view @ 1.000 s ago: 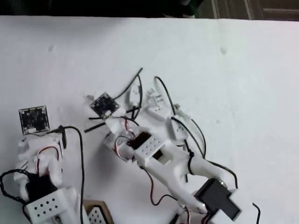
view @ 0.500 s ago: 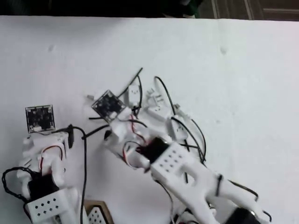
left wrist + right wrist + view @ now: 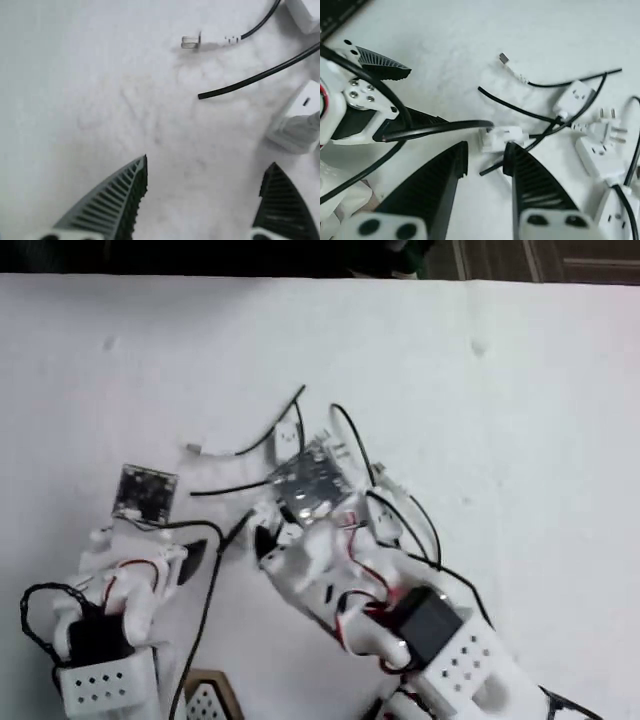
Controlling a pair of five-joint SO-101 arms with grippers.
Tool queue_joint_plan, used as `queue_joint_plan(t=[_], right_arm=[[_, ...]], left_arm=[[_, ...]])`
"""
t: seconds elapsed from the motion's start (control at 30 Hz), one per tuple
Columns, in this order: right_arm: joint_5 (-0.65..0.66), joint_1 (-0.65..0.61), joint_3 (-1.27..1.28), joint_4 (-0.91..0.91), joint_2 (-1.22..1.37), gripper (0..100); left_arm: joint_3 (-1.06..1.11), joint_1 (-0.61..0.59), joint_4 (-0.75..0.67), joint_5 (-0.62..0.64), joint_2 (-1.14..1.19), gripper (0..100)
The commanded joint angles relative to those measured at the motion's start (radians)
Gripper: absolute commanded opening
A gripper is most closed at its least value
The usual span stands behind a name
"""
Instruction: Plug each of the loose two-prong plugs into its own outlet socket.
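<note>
Poised for the grasp, with right gripper [image 3: 485, 150] jaws spread just beside a small white two-prong plug [image 3: 501, 136] lying on the white table [image 3: 470, 40]; left gripper [image 3: 207, 167] jaws wide apart above bare tabletop; next, probably: straddling, pinching, aligning prongs with a white plastic outlet socket [image 3: 574, 97].

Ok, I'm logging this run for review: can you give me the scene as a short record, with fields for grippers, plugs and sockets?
Left gripper: open, above bare white table.
Right gripper: open, tips just short of a small white plug.
Metal-tipped white plug: loose on the table, unplugged.
White socket block: lying flat among loose black cables.
</note>
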Motion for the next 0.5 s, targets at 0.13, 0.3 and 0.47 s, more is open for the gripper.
queue_joint_plan(t=[0.13,0.3,0.47], right_arm=[[-0.127,0.239,-0.005,0.050,-0.024,6.8],[-0.164,0.292,0.068,-0.027,-0.024,6.6],[-0.161,0.291,0.160,-0.139,-0.024,6.6]], left_arm=[[-0.041,0.166,0.097,-0.011,-0.002,36],[-0.043,0.199,0.091,-0.012,-0.002,36],[-0.043,0.214,0.054,-0.015,0.067,36]])
